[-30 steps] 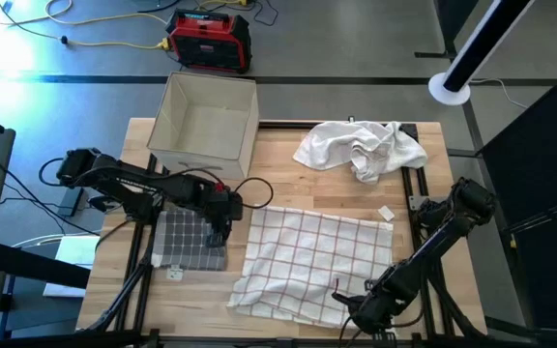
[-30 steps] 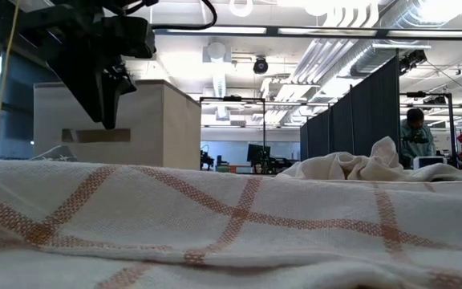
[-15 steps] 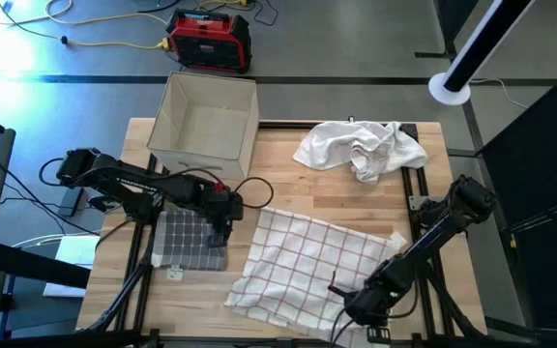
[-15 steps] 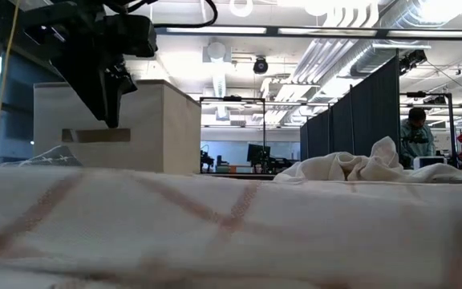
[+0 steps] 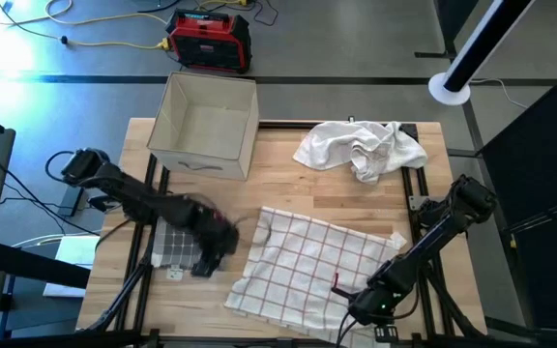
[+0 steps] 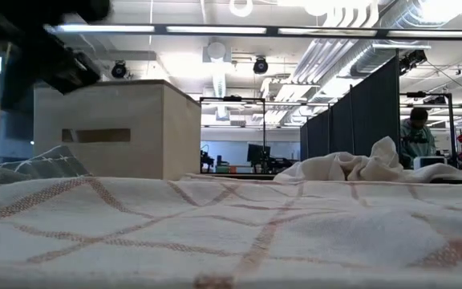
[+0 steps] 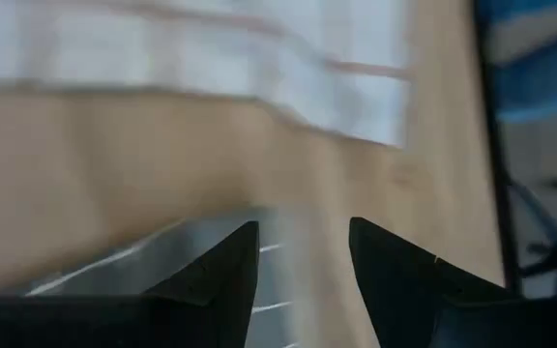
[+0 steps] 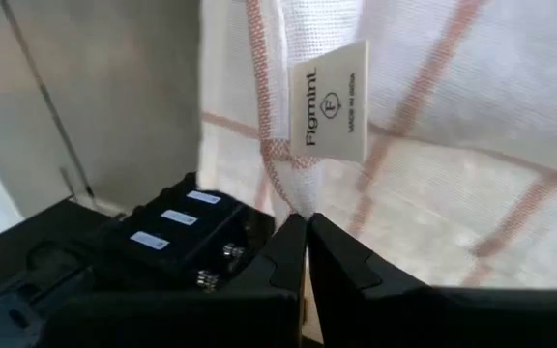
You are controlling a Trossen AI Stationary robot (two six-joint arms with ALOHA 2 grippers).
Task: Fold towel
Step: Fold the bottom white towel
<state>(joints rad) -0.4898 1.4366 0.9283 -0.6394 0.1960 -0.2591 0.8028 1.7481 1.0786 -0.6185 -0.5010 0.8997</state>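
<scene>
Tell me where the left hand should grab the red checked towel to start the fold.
Probably the near-left corner of the red checked towel, approached from the left. It sags loose over the bare table, nearest the left hand, which is open beside the grey folded towel. The right hand already pinches the opposite near corner.

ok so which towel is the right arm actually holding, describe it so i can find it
On the wooden table, look at the near half, in front of the beige box. The towel lying spread there is white with a thin red grid, pinched at its near edge by the right gripper; the crumpled cloth behind is plain white.
</scene>
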